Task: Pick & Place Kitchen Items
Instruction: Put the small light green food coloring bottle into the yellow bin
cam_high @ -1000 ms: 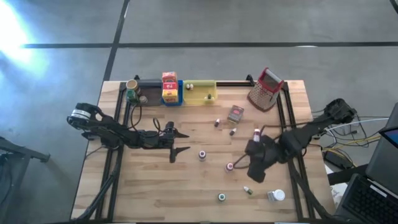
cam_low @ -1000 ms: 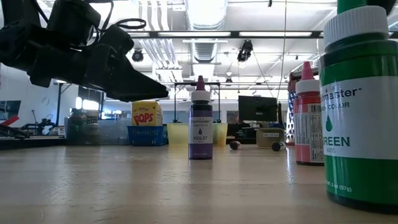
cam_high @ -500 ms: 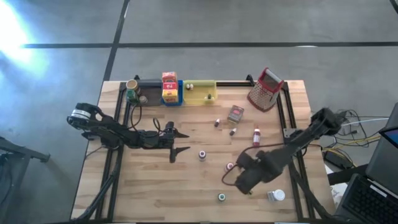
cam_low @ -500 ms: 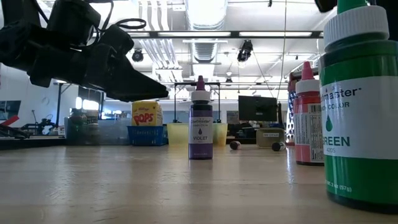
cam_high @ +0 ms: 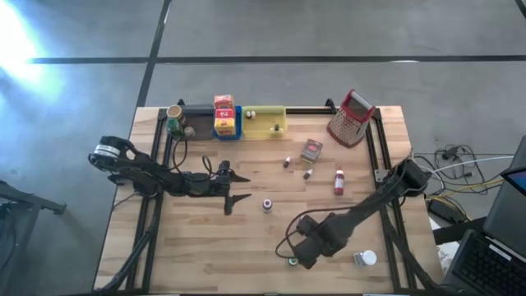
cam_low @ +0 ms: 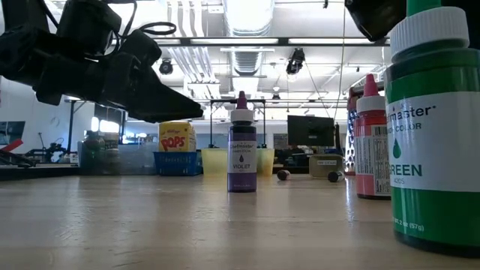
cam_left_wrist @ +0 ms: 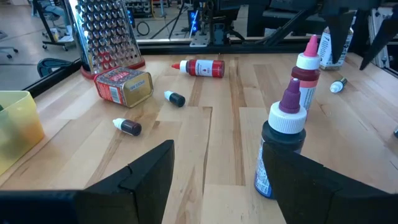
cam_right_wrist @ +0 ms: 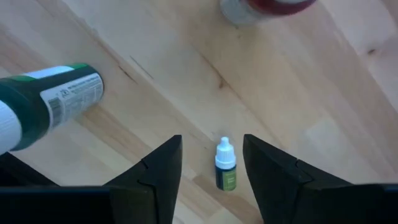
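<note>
Fingers of the left gripper [cam_high: 233,187] stand spread apart and hold nothing; two dark, wedge-shaped blades hover over the bare wood near the table's [cam_high: 197,247] left middle, on an arm stretched almost flat from the left edge. Just ahead of them stands the violet bottle [cam_left_wrist: 283,144], smooth plastic with a pointed purple cap, and behind it a red-filled bottle [cam_left_wrist: 305,70] with a pink cone cap.

Along the far edge sit a grey tray [cam_high: 194,122], a blue tray [cam_high: 228,129] with a red and yellow box [cam_high: 223,109], and a translucent yellow tray [cam_high: 265,125]. Toward the far right corner the grater [cam_high: 352,118] leans, perforated steel with a red rim, and beside it lies a red tin [cam_left_wrist: 122,85] on its side. Two tiny white-capped vials [cam_left_wrist: 127,126] lie loose on the planks, and a red bottle [cam_high: 339,182] lies flat farther right.

Near the front edge, the right gripper [cam_right_wrist: 208,165] points down, its arm reaching in a long diagonal from the right edge. Its fingers are parted and empty, framing a tiny white-capped dropper bottle [cam_right_wrist: 225,165] lying on the wood below. The green bottle [cam_right_wrist: 46,103] sits just beside, its cap cut off at the wrist view's edge; from above the gripper mostly hides it. A white-lidded jar [cam_high: 366,259] rests near the front right corner, too small to read.
</note>
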